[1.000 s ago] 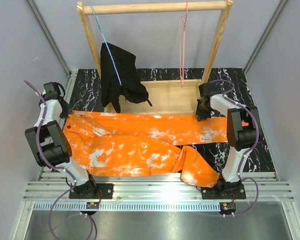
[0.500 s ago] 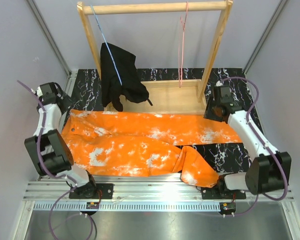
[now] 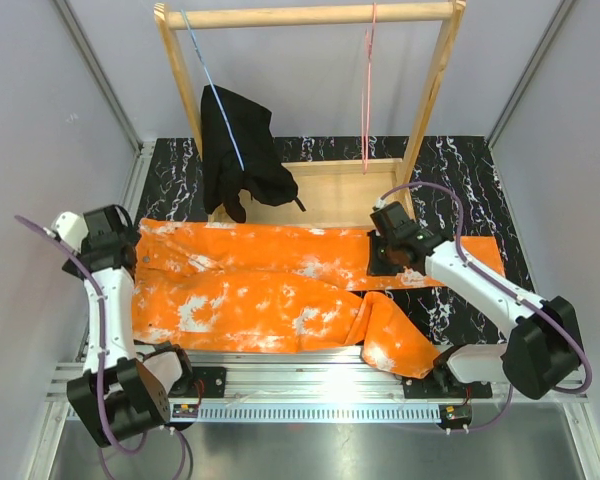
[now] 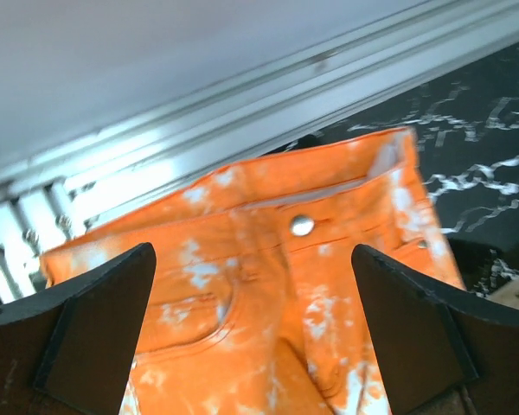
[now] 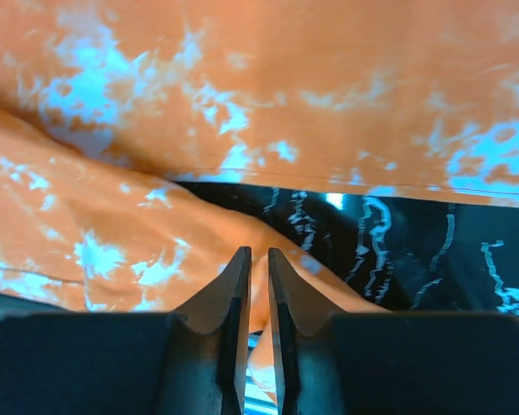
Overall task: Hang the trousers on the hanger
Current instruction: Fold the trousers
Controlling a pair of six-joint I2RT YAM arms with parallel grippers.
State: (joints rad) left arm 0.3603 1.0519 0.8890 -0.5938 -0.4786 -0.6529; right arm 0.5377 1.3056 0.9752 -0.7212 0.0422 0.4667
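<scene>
Your left jaws stand wide open with nothing in them, poised over the waistband of the trousers (image 3: pixel 260 290), where the metal button (image 4: pixel 303 226) shows between the two fingers. Your right jaws are all but closed, only a thin slit between the fingers, and you can see no cloth caught in them; they hang over the gap where the two legs part. The trousers lie spread on the table (image 3: pixel 480 180), waist to your left and one leg running straight out to the right, the other folded towards the near edge. The hanger (image 3: pixel 366 90) hangs from the wooden rack (image 3: pixel 310 15) at the far side, well apart from the trousers and from both jaws.
</scene>
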